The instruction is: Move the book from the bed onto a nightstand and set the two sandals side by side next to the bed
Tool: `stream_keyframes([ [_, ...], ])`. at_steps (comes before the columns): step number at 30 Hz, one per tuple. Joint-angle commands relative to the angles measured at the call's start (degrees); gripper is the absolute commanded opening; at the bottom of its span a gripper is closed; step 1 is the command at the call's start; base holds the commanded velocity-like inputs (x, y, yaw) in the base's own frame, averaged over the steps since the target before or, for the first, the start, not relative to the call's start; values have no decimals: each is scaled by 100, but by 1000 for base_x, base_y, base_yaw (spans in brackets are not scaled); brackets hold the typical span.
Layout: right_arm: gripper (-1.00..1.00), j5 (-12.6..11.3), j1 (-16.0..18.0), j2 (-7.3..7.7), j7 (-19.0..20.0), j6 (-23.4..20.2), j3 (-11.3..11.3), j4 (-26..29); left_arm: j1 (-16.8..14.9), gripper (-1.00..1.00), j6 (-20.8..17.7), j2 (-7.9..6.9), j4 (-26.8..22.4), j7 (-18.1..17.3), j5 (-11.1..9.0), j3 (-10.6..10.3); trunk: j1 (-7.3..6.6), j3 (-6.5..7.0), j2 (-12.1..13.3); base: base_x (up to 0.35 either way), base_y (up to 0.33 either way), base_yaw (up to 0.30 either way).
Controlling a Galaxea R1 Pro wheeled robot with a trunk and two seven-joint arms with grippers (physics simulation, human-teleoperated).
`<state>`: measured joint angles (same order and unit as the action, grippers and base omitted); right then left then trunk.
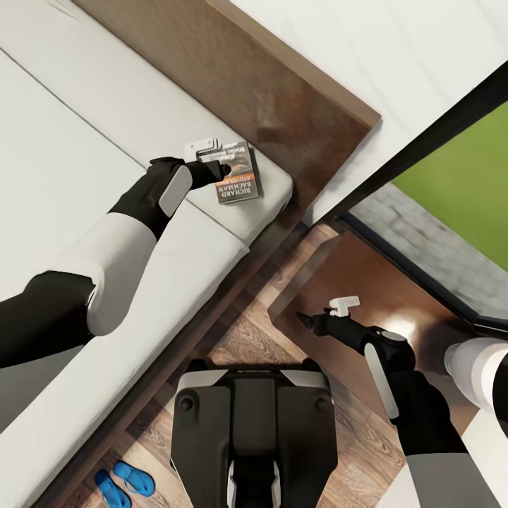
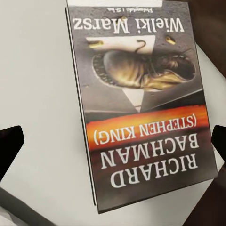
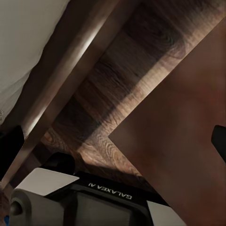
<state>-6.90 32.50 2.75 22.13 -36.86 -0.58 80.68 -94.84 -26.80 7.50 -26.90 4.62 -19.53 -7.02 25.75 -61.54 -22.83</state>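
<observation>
Both grippers are seen in the head view. At upper centre of that frame the left gripper (image 1: 212, 156) is held over the book (image 1: 238, 176), which lies flat on the pale mattress of the bed (image 1: 85, 127) near its corner, just beside the dark brown headboard (image 1: 233, 63). In the left wrist view the book (image 2: 141, 108) is framed between two dark fingertips (image 2: 10, 143) seen at opposite edges, spread wide apart with the cover lying unclamped between them, so the left gripper is read as released. White lettering, an orange band and a picture of a boot are shown on the cover.

At lower right of the head view the right gripper (image 1: 326, 315) is held above the glossy reddish-brown top of the nightstand (image 1: 353, 275). Nothing is seen between its fingers, and dark fingertips (image 3: 10, 150) are shown at opposite edges of the right wrist view, well apart, so it is also read as released. In that same view the nightstand top (image 3: 183, 141), the plank floor (image 3: 122, 99) and the bed frame (image 3: 70, 84) are shown, along with the robot's base (image 3: 94, 197).

At lower left of the head view the two blue sandals (image 1: 124, 482) are seen on the wood floor (image 1: 247, 339) just beside the bed frame, lying close together. Black-framed glass (image 1: 423, 155) and green lawn (image 1: 466, 176) are seen at upper right.
</observation>
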Motion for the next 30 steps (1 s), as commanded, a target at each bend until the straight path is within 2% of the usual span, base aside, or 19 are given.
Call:
stream_keyframes([
  [1,100,-64,2,12,11,-40,-1,8,-1,100,-20,-4,-8,48,-59,-36,3,-10,-9,0,0,0],
  [3,100,-73,2,60,188,-40,46,14,-1,100,-20,-4,-8,48,-59,-34,3,-15,-9,0,0,0],
  [6,100,-79,2,178,562,-66,256,16,0,100,-23,-3,-8,48,-59,-31,3,-19,-9,0,0,0],
  [7,100,-82,6,259,887,-94,450,17,0,100,-25,-3,-8,48,-59,-32,3,-19,-9,0,0,0],
  [10,100,-83,9,331,1419,-164,628,17,0,100,-25,-4,-8,50,-59,-35,3,-20,-9,0,0,0],
  [19,100,-107,101,368,2236,-297,710,17,0,100,-27,-3,-24,49,-67,-36,3,-21,-9,0,0,0],
  [23,100,-118,114,372,2757,-308,699,17,0,100,-37,2,-56,56,-67,-43,3,-26,-9,0,0,0],
  [30,100,-119,116,367,2942,-313,685,13,0,100,-45,1,-133,57,-67,-37,3,-80,-9,0,0,0],
])
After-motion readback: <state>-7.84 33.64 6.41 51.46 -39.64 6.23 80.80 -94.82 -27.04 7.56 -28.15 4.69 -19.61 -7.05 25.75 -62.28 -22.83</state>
